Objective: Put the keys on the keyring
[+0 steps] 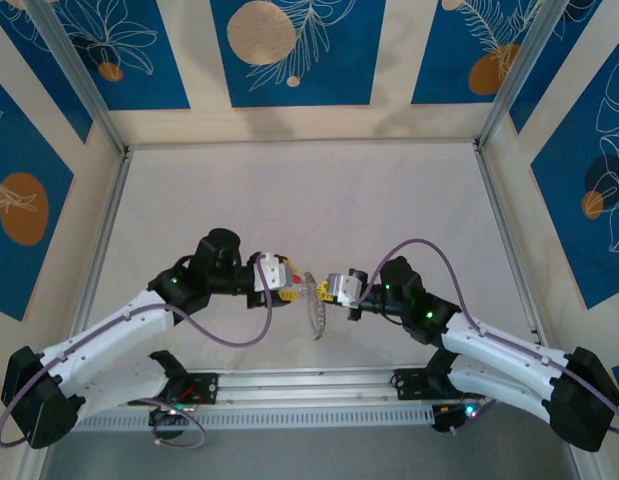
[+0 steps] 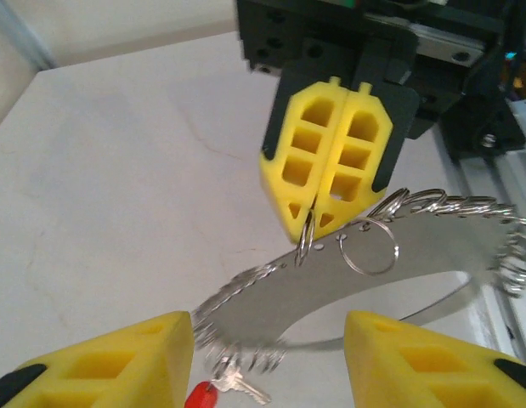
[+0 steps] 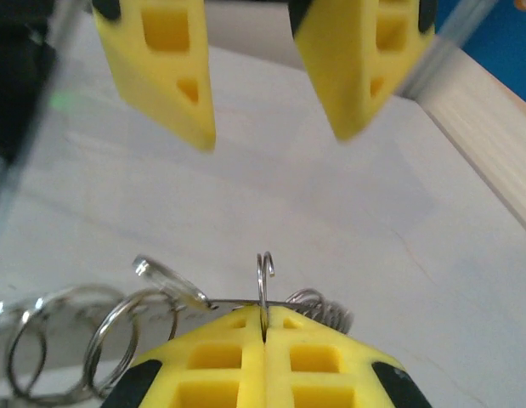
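Two tools — left tool spread, right tool tight on the keyring — key beneath.

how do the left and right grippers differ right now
The left gripper is open, fingers wide apart, gripping nothing; the right gripper is shut, pinching a ring. In the top view, the left gripper reaches in from the left, the right gripper from the right. Both have yellow fingers.

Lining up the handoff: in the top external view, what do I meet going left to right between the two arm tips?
Left end effector → keyring, hanging in the gap → right end effector.
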